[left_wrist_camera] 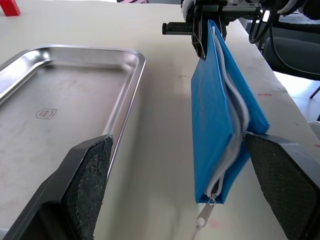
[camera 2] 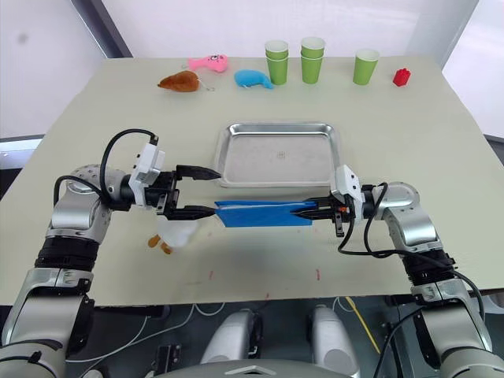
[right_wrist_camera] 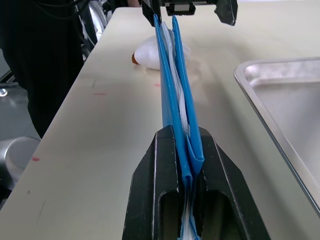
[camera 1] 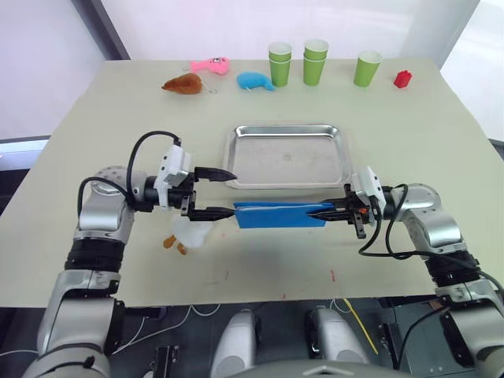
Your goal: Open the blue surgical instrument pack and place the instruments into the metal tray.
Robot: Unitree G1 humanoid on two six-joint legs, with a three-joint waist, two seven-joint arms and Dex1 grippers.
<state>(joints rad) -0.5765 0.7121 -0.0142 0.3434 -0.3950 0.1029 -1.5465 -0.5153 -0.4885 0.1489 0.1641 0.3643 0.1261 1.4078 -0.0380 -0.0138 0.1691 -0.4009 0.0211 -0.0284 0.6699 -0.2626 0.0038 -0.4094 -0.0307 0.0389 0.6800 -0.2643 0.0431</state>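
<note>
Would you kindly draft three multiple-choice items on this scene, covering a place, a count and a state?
1. Where is the blue pack?
A. in the tray
B. held above the table, near side of the tray
C. beside the cups

2. How many green cup stacks or cups stand at the far edge?
A. three
B. one
C. five

3. The right gripper is:
A. open
B. shut on the pack
C. shut on a cup

Answers: 1 B, it spans between both grippers; 2 A, three green groups show; 3 B, its fingers clamp the pack's end.
</note>
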